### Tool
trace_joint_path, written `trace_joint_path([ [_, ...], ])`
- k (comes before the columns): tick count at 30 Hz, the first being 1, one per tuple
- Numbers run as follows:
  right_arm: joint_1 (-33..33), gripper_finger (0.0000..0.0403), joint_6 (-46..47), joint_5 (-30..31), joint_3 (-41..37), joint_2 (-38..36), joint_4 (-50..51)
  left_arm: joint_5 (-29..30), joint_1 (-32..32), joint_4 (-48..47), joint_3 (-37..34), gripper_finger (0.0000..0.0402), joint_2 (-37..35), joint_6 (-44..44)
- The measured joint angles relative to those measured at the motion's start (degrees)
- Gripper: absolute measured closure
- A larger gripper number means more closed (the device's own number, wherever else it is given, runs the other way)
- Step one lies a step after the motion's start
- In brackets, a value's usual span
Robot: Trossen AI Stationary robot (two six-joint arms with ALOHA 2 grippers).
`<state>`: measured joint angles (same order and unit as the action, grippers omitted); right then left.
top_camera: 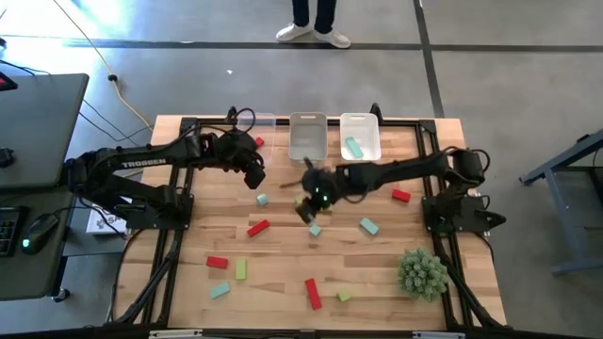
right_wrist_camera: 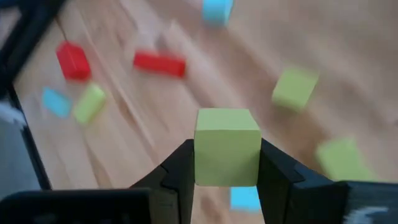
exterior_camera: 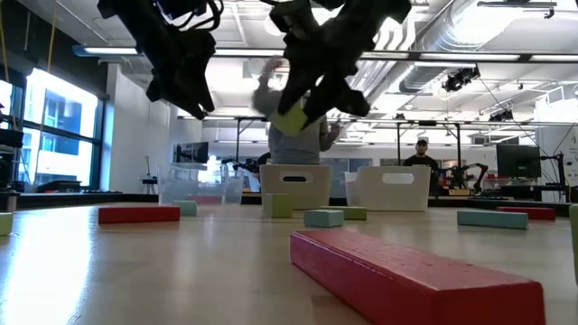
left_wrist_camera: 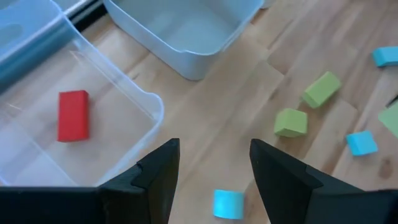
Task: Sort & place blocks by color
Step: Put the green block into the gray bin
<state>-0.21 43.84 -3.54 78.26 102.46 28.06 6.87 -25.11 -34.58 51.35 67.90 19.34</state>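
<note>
The right gripper [right_wrist_camera: 227, 163] pinches a yellow-green cube [right_wrist_camera: 227, 147] between its fingers, lifted off the table, probably bound for a bin, while the left gripper [left_wrist_camera: 214, 163] hangs wide and empty just beside the bin [left_wrist_camera: 146, 102] holding a red block [left_wrist_camera: 73, 115].

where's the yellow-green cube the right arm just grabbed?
The yellow-green cube is clamped in the right gripper, raised above mid-table just in front of the middle bin; the low view shows it off the table.

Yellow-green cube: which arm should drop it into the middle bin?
Right. Its claw already grips the yellow-green cube, raised above the table just short of the empty middle bin. The left claw is open just beside the red-block bin.
</note>
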Motion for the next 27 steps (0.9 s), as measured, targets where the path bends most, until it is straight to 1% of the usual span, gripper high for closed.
trace_joint_path([
  [8,-6.94,0.0298,-6.48,-0.22,0.00,-0.66,-7.94,-0.15,-2.54,0.11,0.00,0.0216,0.02,-1.29],
  [15,-13.30,0.0298,-15.59,-1.27,0.00,-0.64,-13.99,-0.13,-4.35,0.36,0.00,0.0216,0.00,-0.53],
  [22,-20.09,0.0298,-28.05,-2.09,4.30,-0.57,-14.09,-0.13,-5.97,0.34,0.00,0.0216,0.02,2.01],
  [27,-24.59,0.0298,-34.47,-2.08,8.07,-0.57,-13.87,-0.13,-6.40,0.31,0.00,0.0216,0.02,5.07],
])
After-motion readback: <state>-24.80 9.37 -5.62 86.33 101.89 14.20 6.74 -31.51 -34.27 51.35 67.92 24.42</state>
